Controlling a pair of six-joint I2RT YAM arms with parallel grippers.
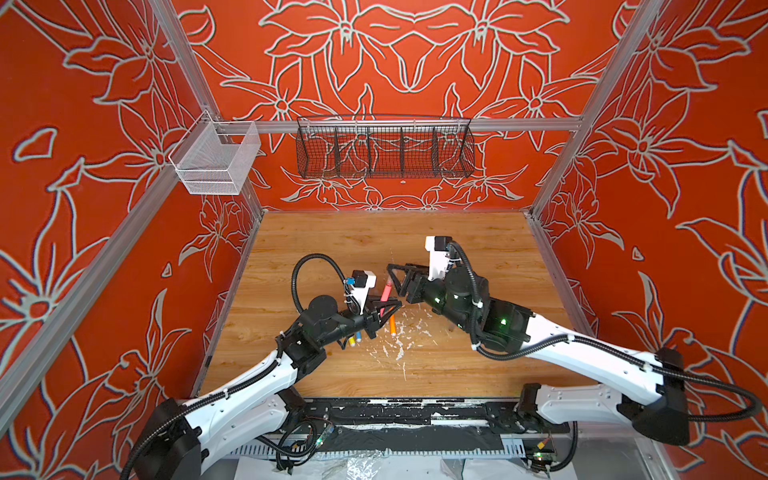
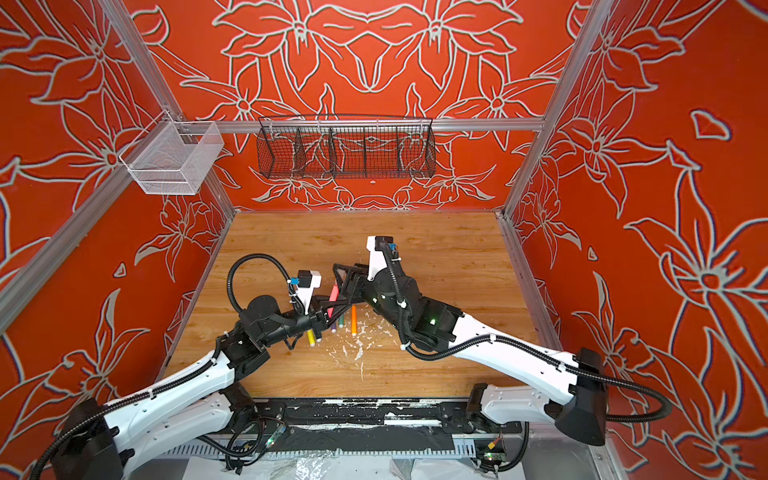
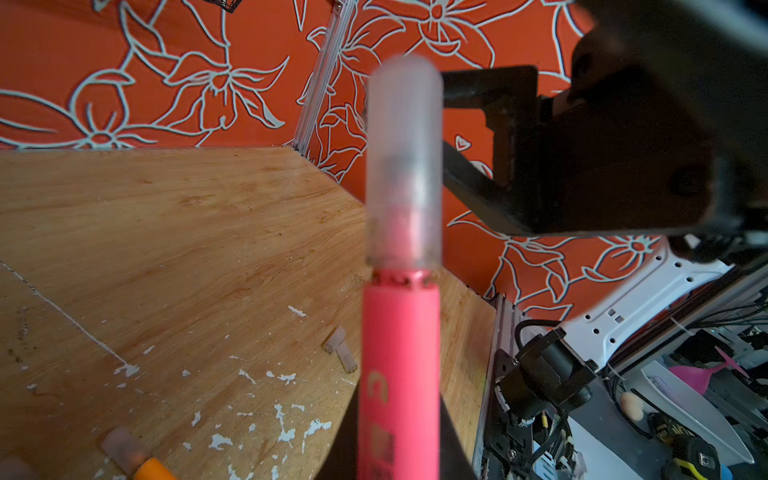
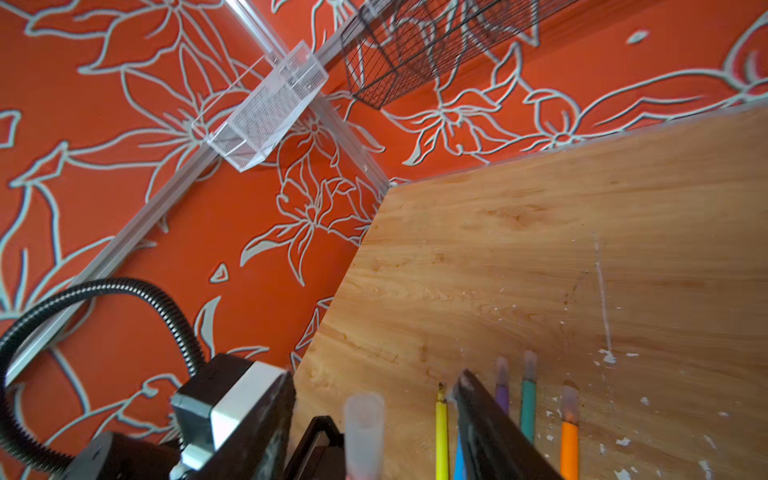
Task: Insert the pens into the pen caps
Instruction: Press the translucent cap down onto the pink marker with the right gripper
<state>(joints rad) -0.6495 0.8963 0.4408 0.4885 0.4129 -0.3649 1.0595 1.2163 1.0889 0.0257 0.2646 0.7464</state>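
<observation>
Front edge first: in both top views the table [image 1: 374, 386] ends low in frame, and white flecks [image 1: 400, 343] litter the wood just above that edge. Next up, a row lying side by side: yellow pen [image 2: 310, 337], blue pen [image 4: 459, 461], purple pen [image 4: 502, 388], teal pen [image 4: 528, 409] and orange pen [image 1: 392, 325], the leftmost ones tucked partly under the left arm. Centre frame, the left gripper [image 1: 388, 308] is clamped on the pink pen [image 1: 386, 293], tilted up off the table with a clear cap [image 3: 403, 166] seated over its tip. Right beside that cap is the right gripper [image 1: 395, 281], jaws spread, contact impossible to judge. A loose cap [image 3: 340, 349] lies near the white flecks. Beyond the grippers, open wood runs to the back edge, under a black wire basket [image 1: 384, 151] and a white mesh basket [image 1: 216, 160].
</observation>
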